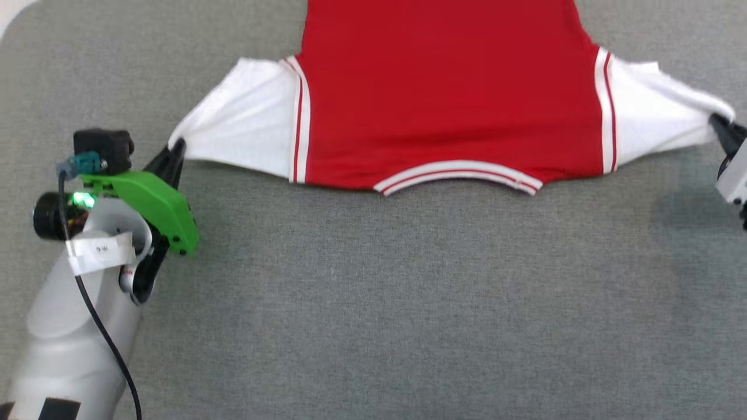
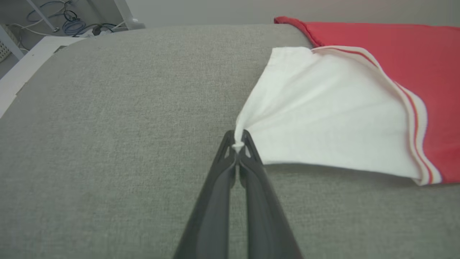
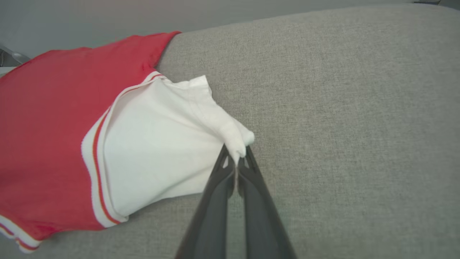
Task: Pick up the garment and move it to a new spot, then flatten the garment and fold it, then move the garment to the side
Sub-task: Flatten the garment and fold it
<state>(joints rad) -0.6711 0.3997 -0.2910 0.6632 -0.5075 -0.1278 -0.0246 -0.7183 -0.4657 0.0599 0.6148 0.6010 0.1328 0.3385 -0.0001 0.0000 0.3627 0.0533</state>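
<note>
The garment [image 1: 449, 93] is a red T-shirt with white short sleeves and red-and-white striped trim, spread plain side up across the grey surface, collar toward me. My left gripper [image 1: 175, 147] is shut on the tip of the white sleeve on the left, which fans out from its fingertips [image 2: 237, 145]. At the right edge of the head view, my right gripper [image 1: 719, 123] is shut on the other sleeve's tip, bunched between its fingers [image 3: 237, 158]. Both sleeves are pulled taut outward and lifted a little. The shirt's far hem is out of view.
The grey fabric-covered table [image 1: 373, 303] reaches wide in front of the shirt. Beyond its far left corner are a white frame and loose cables on the floor [image 2: 72, 21].
</note>
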